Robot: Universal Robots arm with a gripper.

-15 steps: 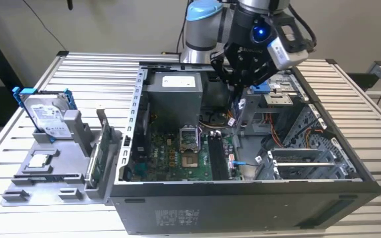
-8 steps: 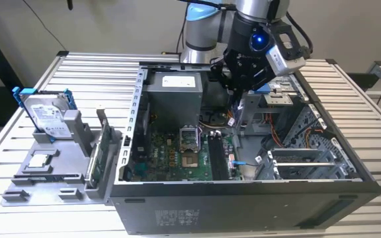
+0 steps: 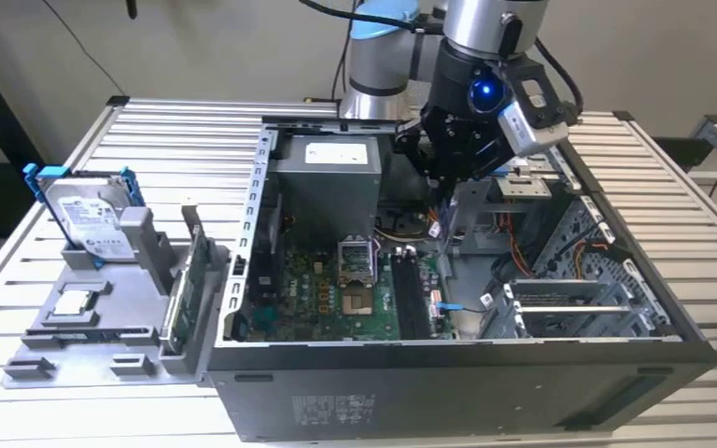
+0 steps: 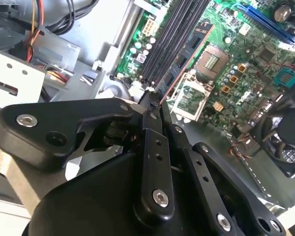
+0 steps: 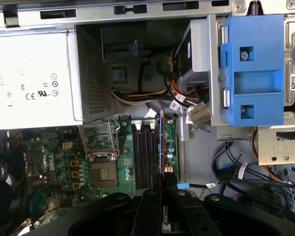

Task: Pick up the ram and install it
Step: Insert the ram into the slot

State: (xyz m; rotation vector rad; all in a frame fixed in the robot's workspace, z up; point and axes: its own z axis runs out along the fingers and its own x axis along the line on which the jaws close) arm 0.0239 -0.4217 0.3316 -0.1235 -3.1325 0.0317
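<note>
gripper (image 4: 154, 105) fingers clenched on the ram (image 4: 186, 56), held edge-on above the black memory slots (image 4: 174, 34) of the motherboard (image 4: 245, 73); picked up, seemingly not yet seated

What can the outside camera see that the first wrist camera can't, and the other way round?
Exterior view's own: the arm, the slatted table, a blue-framed hard drive beside the case. First wrist view's own: a blue bracket, and the ram edge-on above the slots. Shared: power supply, motherboard, and the gripper, shut on the ram.
</note>
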